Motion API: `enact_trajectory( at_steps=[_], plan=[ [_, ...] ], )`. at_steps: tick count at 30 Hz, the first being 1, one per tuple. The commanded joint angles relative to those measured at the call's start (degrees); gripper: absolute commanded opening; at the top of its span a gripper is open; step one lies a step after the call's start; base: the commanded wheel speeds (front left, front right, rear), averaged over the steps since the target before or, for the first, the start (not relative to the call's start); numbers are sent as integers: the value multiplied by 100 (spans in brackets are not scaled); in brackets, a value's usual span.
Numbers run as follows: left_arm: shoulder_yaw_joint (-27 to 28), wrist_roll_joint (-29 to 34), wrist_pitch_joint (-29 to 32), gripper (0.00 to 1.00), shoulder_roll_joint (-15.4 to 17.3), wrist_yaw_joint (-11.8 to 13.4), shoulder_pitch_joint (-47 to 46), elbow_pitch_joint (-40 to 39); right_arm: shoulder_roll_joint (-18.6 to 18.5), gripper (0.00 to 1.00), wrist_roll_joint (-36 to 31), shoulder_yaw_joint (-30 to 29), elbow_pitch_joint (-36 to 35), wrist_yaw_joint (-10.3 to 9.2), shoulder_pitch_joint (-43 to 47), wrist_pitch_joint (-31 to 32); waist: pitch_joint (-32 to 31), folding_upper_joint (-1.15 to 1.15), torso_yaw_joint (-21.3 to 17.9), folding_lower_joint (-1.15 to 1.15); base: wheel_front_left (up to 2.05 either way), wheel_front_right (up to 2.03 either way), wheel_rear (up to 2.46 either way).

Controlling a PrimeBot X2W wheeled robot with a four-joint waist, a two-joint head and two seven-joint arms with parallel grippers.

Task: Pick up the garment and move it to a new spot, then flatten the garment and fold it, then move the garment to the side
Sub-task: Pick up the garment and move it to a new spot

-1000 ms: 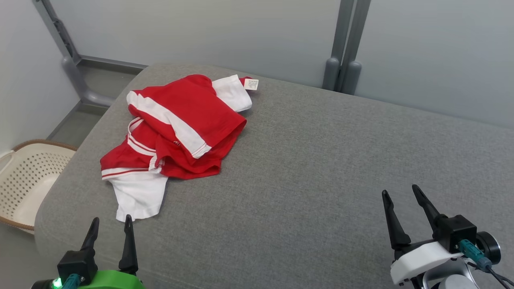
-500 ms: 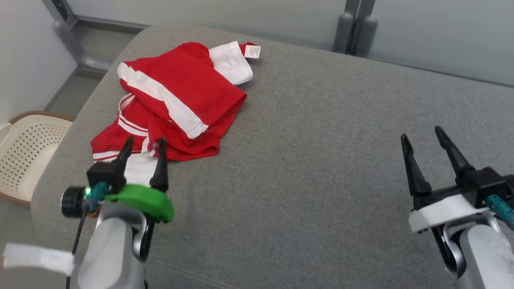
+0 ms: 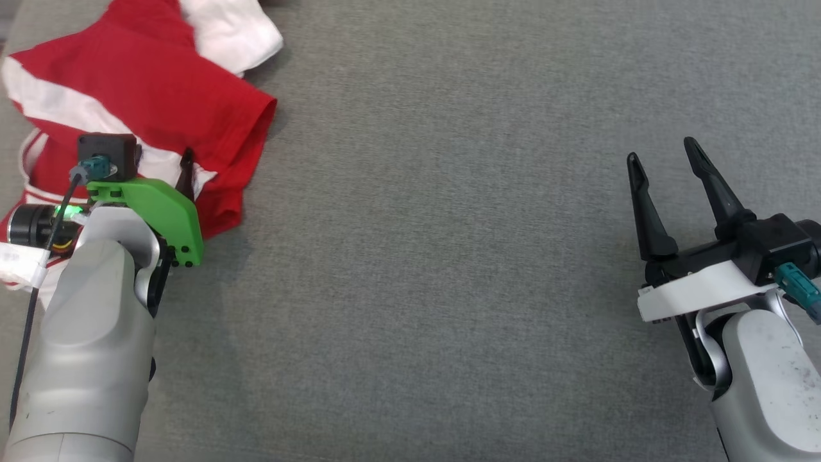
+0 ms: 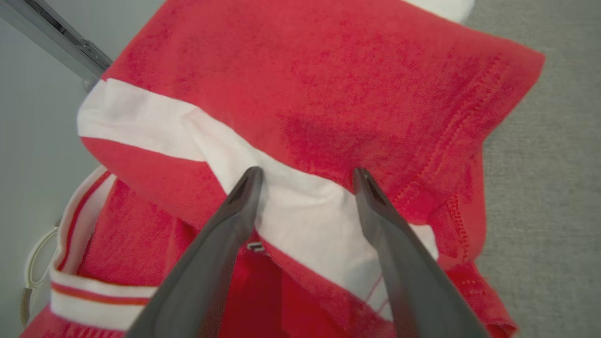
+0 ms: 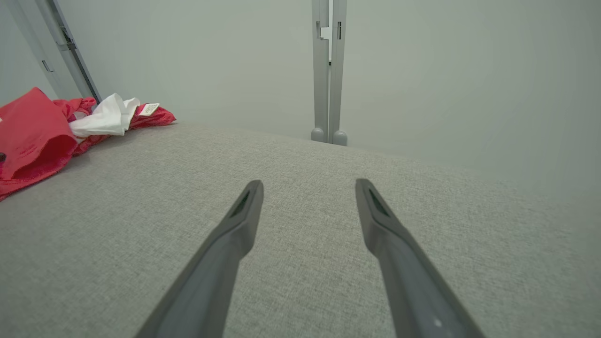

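The grey cushion (image 3: 449, 224) bears the crumpled red-and-white garment (image 3: 141, 96) at its far left. The left gripper (image 4: 306, 174), jaws apart, hangs over the garment's white stripe and is much nearer. The right gripper (image 3: 660, 149), also spread, is well apart.

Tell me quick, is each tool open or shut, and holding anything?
Left tool: open, poised over the red and white garment, gripping nothing.
Right tool: open, empty, over the grey cushion.

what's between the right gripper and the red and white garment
Nothing but bare grey upholstery: in the head view the stretch from the right gripper across to the garment holds no other thing.
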Motion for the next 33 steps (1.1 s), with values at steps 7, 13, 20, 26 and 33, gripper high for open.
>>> enact_trajectory(
  at_steps=[7, 13, 20, 26, 33],
  plan=[
    [-26, -124, 216, 0, 49, 15, 96, 583, 164, 100, 28, -151, 57, -2, 227, -17, 110, 0, -762, -2, 0, 0, 0],
    [-29, -243, -55, 0, 29, -4, 227, 355, 256, 100, 7, -256, 136, -2, 526, -17, -289, 0, -606, -2, 0, 0, 0],
    [-84, -459, 67, 0, 156, -43, 564, -802, 325, 100, 14, -322, 247, -2, 941, -17, -942, 0, -406, -2, 0, 0, 0],
    [-34, -1039, 692, 0, 312, -67, 1104, -2665, 398, 100, 36, -362, 277, -2, 1239, -17, -1420, 0, -376, -2, 0, 0, 0],
    [154, -1541, 1602, 0, 488, 34, 1728, -4949, 529, 100, 42, -355, 257, -2, 1366, -17, -1715, 0, -619, -2, 0, 0, 0]
  ],
)
